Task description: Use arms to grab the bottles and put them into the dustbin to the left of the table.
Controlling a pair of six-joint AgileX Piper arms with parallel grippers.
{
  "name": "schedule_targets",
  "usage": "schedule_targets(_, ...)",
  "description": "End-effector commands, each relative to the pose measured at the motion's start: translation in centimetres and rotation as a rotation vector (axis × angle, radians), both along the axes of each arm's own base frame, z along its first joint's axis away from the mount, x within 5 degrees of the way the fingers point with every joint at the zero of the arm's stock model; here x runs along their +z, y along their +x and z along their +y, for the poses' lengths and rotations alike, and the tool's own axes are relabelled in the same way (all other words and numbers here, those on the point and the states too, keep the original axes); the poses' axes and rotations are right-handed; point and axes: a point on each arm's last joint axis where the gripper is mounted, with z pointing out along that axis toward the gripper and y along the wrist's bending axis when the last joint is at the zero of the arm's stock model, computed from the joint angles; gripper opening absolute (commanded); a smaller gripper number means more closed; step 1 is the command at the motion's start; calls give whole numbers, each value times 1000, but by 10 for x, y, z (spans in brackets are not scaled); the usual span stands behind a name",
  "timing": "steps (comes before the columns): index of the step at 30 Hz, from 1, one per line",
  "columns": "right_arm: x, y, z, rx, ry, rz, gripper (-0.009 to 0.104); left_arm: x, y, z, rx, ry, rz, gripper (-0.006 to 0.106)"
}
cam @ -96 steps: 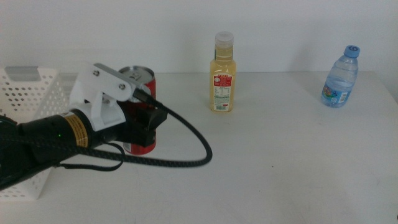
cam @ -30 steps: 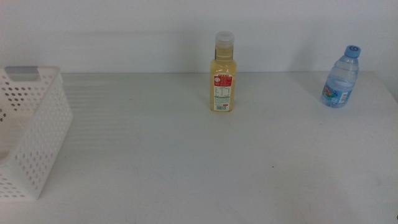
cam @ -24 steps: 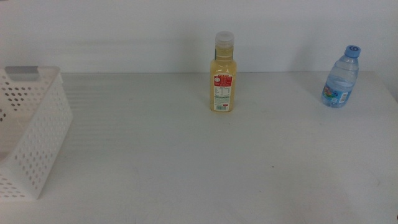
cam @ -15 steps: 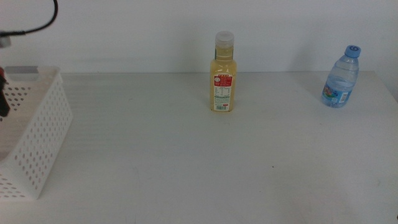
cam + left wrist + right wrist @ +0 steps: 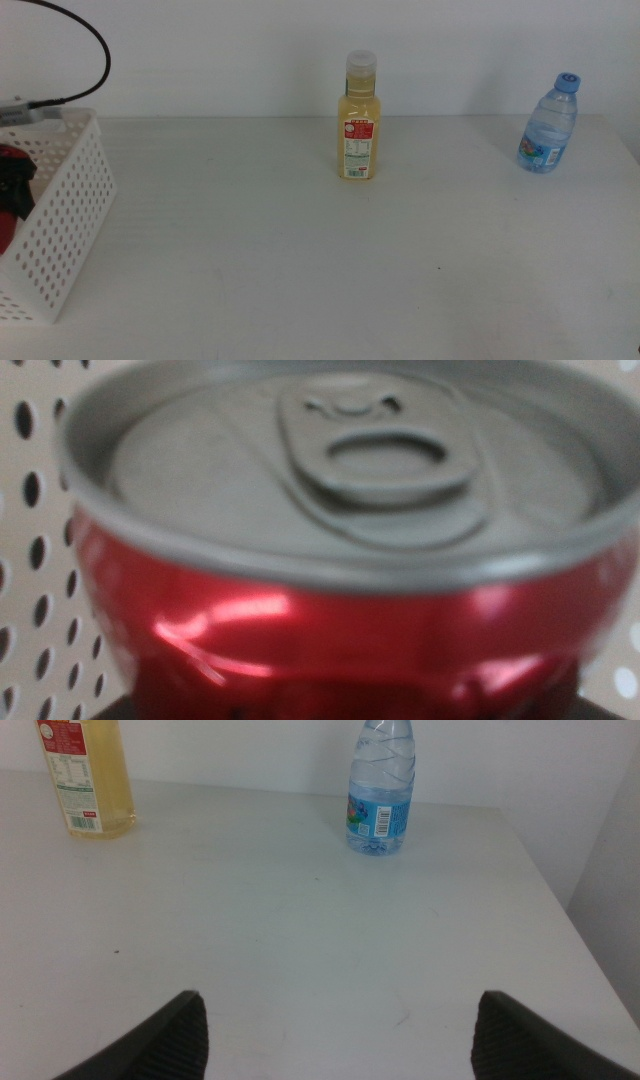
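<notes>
A red can [image 5: 330,620] with a silver top fills the left wrist view, with the dustbin's perforated wall right behind it. In the middle view the can [image 5: 7,215] shows at the far left edge, inside the white dustbin [image 5: 60,230], and my left gripper [image 5: 17,186] is shut on it. A yellow juice bottle [image 5: 358,120] stands upright at the table's back centre. Far to the back right stands a clear water bottle [image 5: 547,125]. My right gripper [image 5: 340,1010] hangs open over bare table, well short of the water bottle [image 5: 380,795] and the juice bottle [image 5: 85,780].
The left arm's black cable [image 5: 95,50] loops above the dustbin. The white table [image 5: 300,260] ends at a right-hand edge [image 5: 560,910] close beyond the water bottle. A white wall runs behind the table.
The left arm carried the red can off the table and out of view, then came back at the left edge and lowered it into the dustbin. The bottles have not moved.
</notes>
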Motion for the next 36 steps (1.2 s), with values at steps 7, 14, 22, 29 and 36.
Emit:
schedule_targets(7,11,-1,-1,-7,-12,-105,70,28,2,-5,12,-16,-96,37)
schedule_targets(14,11,-1,-1,-7,-12,-105,70,28,3,-8,-11,0,-94,74)
schedule_targets(22,11,-1,-1,-7,-12,-105,70,48,8,-30,-53,80,-83,80)
schedule_targets(29,11,-1,-1,-7,-12,-105,70,122,-1,-64,10,96,-219,74)
schedule_targets(36,11,-1,-1,-7,-12,-105,70,181,-43,-121,-66,109,-364,60)
